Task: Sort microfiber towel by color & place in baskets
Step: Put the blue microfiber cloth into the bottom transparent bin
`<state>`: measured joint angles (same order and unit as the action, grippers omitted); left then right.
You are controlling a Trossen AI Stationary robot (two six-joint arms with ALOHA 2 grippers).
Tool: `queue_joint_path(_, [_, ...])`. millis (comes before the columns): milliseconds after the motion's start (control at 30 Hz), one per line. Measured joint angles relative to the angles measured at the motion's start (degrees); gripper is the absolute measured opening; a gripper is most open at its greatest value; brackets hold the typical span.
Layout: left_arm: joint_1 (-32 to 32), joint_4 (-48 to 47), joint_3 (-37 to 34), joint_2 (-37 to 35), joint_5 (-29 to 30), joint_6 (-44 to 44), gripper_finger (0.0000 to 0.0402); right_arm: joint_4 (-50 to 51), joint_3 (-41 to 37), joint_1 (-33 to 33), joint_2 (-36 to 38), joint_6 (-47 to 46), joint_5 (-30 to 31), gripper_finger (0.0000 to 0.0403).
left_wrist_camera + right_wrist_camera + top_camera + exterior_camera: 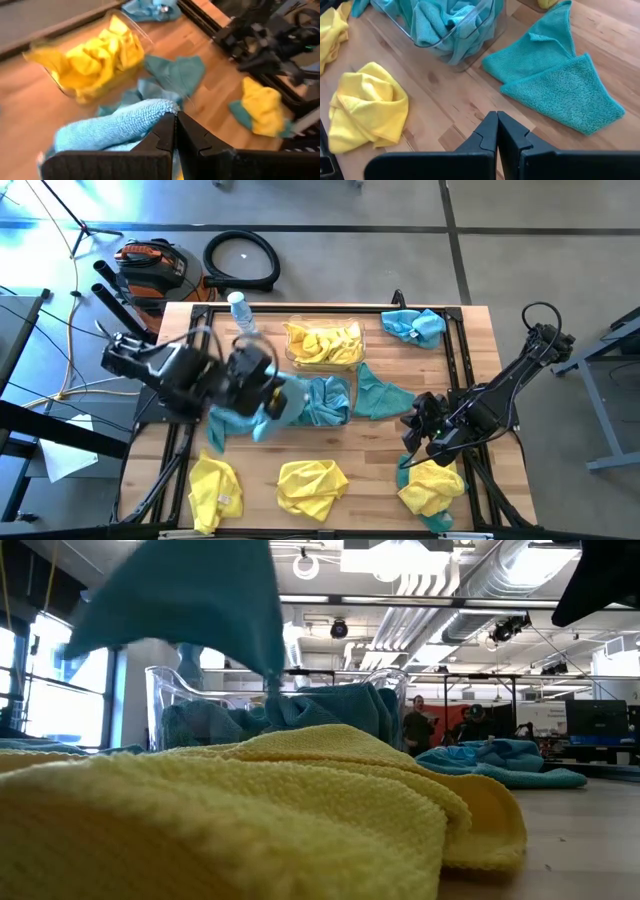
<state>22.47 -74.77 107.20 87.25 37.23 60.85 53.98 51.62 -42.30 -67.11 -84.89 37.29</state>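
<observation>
Blue towel (112, 127) in left pincer (176, 131)

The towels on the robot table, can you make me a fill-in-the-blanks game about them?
1. The left gripper is shut on a ____ towel.
2. The basket beside the water bottle holds only ____ towels.
3. The right gripper holds ____.
4. The towel lying flat beside the basket of blue towels is ____.

Missing words: blue; yellow; nothing; teal
</observation>
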Motion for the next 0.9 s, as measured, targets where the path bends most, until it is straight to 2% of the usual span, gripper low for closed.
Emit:
queue_joint_path(167, [-8.1, 1.0, 0.0, -0.1, -3.8, -9.7, 0.0000, 0.0, 0.0, 0.0, 0.0, -2.0, 0.3, 0.0000])
queue_joint_path(300, [-11.8, 1.6, -0.1, 0.6, -4.6, -16.8, 0.0000, 0.0, 0.0, 0.0, 0.0, -3.4, 2.4, 0.0000])
queue_joint_path(567, [-16.1, 1.7, -0.5, 0.6, 0.0, -26.4, 0.0000, 0.0, 0.0, 1.1, 0.0, -5.0, 3.5, 0.0000])
queue_joint_path(633, [-17.0, 1.7, -0.5, 0.6, -1.0, -27.8, 0.0000, 0.0, 0.0, 1.5, 0.0, -5.1, 3.6, 0.0000])
queue_joint_path(733, [-17.7, 1.5, -0.5, 0.6, -8.3, -28.1, 0.0000, 0.0, 0.0, 2.2, 0.0, -5.1, 3.7, 0.0000])
queue_joint_path(900, [-16.7, 0.8, -0.5, 0.6, -28.5, -25.2, 0.0000, 0.0, 0.0, 3.2, 0.0, -5.3, 3.7, 0.0000])
